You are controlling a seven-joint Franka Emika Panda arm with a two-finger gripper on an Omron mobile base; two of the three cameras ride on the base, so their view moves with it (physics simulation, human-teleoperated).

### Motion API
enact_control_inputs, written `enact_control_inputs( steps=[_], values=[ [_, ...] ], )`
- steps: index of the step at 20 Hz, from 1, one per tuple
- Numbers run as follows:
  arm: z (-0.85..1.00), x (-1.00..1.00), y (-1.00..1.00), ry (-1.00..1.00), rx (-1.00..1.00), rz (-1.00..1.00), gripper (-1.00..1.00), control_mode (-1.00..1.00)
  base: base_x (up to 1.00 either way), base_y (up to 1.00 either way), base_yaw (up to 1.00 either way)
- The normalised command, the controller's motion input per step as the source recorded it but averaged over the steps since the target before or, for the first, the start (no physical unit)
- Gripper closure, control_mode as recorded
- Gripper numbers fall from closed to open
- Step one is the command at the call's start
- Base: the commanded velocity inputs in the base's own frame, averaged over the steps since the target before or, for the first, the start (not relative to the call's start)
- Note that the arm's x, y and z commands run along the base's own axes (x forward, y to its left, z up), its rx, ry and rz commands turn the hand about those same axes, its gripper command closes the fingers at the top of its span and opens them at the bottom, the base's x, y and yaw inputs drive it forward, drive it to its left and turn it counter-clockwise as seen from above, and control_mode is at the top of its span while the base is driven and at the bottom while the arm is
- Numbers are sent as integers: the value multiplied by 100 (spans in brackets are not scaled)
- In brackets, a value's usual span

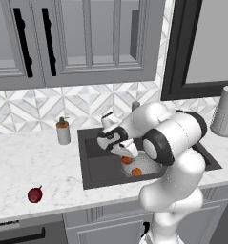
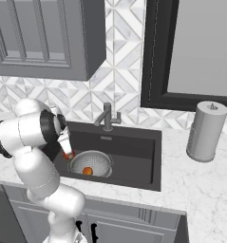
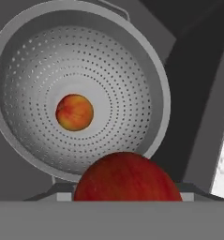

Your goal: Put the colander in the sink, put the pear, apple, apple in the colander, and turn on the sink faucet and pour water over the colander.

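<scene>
The silver perforated colander (image 3: 132, 93) sits in the dark sink (image 1: 98, 167), at its front left in the right base view (image 2: 100, 160). One orange-red apple (image 3: 74, 112) lies at the colander's bottom (image 1: 136, 172). My gripper (image 1: 126, 154) hangs just above the colander's rim, shut on the second apple (image 3: 127, 178), which also shows under the hand (image 2: 69, 154). The dark red pear (image 1: 35, 194) rests on the counter, left of the sink near the front edge. The grey faucet (image 2: 107, 116) stands behind the basin, and no stream runs from it.
A soap dispenser (image 1: 63, 131) stands at the sink's back left corner. A grey paper towel roll (image 2: 206, 131) is on the counter to the right. Wall cabinets hang above, and a dark-framed window is at the right.
</scene>
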Motion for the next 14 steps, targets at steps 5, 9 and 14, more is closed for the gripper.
enact_control_inputs(
  steps=[5, 9, 14],
  values=[
    [-32, 4, -66, 0, -22, -2, 100, -100, 0, 0, 0],
    [-25, 27, -50, 0, -1, 0, 100, -100, 0, 0, 0],
    [-33, 22, -37, 2, 4, 1, 100, -100, 0, 0, 0]
  ],
)
